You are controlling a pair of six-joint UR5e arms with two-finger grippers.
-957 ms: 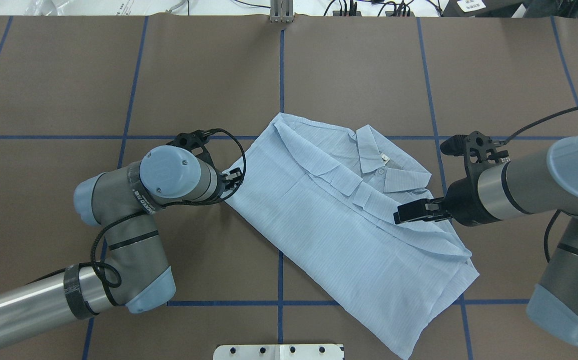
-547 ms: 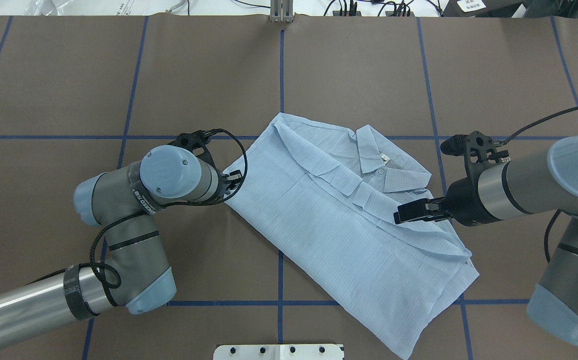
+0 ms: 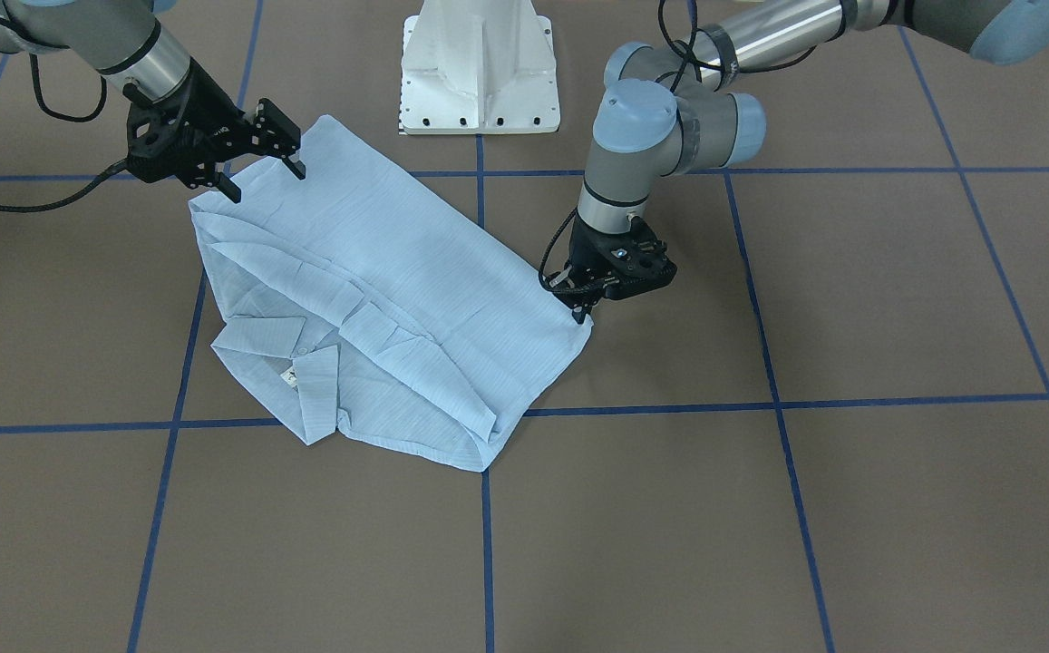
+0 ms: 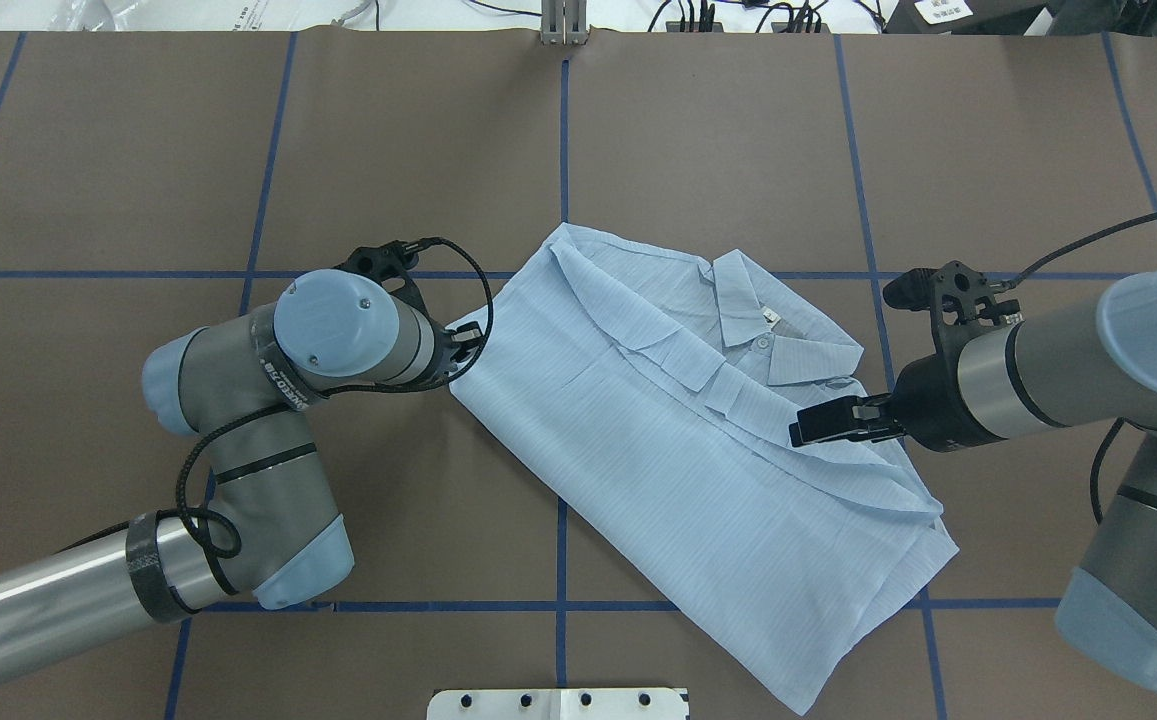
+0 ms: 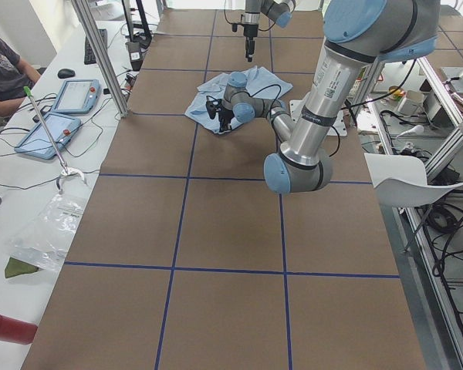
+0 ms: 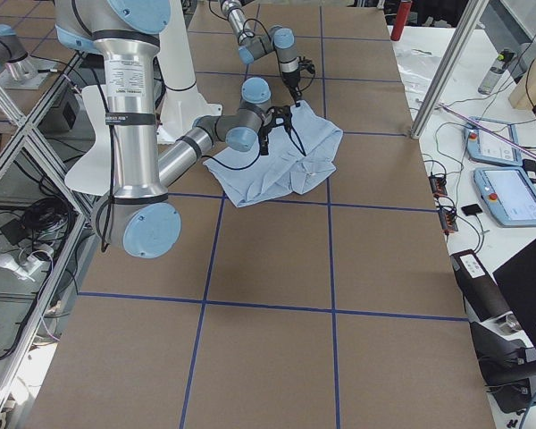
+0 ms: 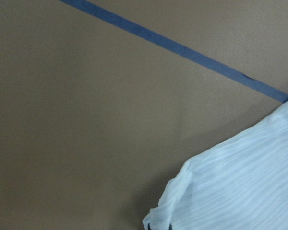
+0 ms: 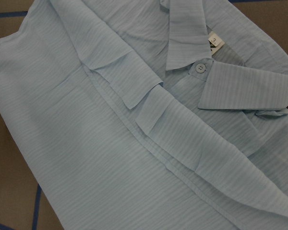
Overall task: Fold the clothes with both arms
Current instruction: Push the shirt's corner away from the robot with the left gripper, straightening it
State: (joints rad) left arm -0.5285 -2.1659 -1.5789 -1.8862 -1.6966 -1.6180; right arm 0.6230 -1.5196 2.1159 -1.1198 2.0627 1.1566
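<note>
Skew worried me: black left gripper (image 3: 580, 310) alone pinched a corner of thin pale-blue striped shirt (image 3: 415, 272); black right gripper (image 3: 266, 181) hung open.

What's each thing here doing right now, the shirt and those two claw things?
shirt, lying partly folded on the table, front up.
collar, spread open, white label showing.
left gripper, shut on the shirt's corner.
right gripper, open, above the shirt's opposite end, holding nothing.
</note>
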